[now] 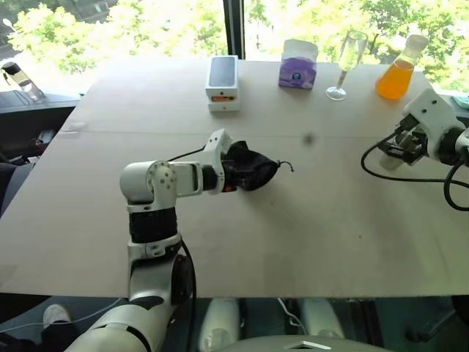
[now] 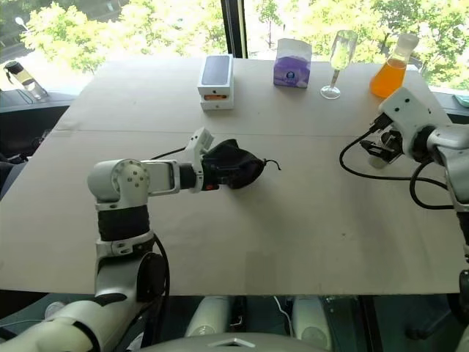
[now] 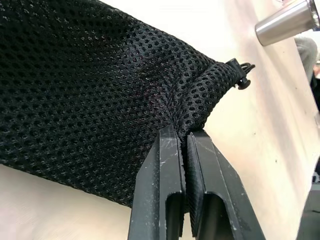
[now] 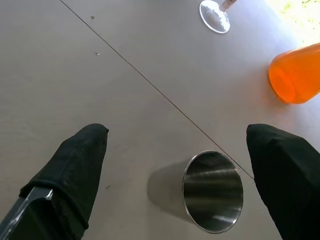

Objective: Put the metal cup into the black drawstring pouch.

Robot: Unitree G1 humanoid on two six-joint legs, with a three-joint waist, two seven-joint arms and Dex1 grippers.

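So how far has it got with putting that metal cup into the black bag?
Done: the left gripper is shut on the black drawstring pouch, pinching its mesh fabric. In hand: the right gripper is open, one finger either side of the metal cup, which stands upright on the table, not yet gripped. Left: grasp the cup, carry it over and put it in the pouch.

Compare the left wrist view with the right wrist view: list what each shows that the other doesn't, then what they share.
Left wrist view alone: the black drawstring pouch, its mesh pinched between the shut jaws of the left gripper, with the cord stopper at its gathered mouth.

Right wrist view alone: the right gripper with jaws wide apart, the flask of orange liquid, and the foot of the stemmed glass.

Shared: the metal cup, standing upright on the table between the right jaws and untouched by them; the left wrist view catches it at a corner.
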